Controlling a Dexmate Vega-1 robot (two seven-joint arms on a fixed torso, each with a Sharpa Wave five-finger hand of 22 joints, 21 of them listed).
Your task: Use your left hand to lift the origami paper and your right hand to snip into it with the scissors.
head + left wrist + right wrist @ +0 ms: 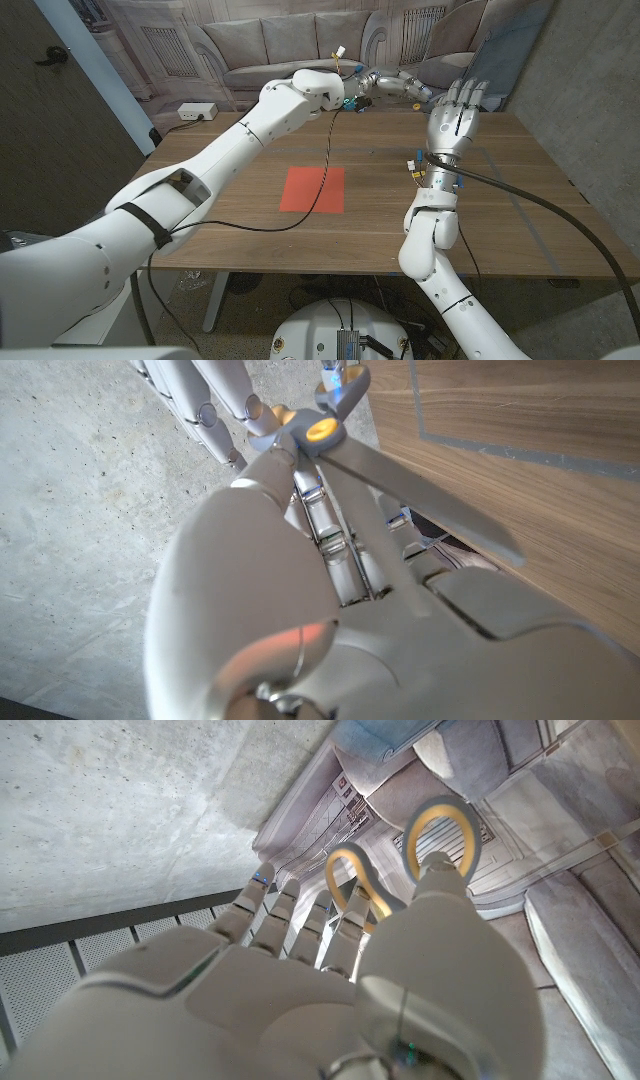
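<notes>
A red square of origami paper (312,188) lies flat on the middle of the wooden table (230,215), with neither hand on it. My left hand (392,85) (300,590) reaches over the table's far edge and holds the scissors (430,490) by their grey blades, which run along its fingers. The scissors' yellow handle loops (443,808) point at my right hand (455,118) (300,990). That hand stands upright at the far right with its fingers (185,385) straight and apart. The loops sit just off its fingertips and thumb; I cannot tell if a finger passes through a loop.
A thin black cable (326,165) hangs from my left wrist and trails across the paper's right side. A white power box (195,112) sits at the table's far left corner. A grey-blue board (505,50) leans behind the far right corner. A sofa backdrop stands behind the table.
</notes>
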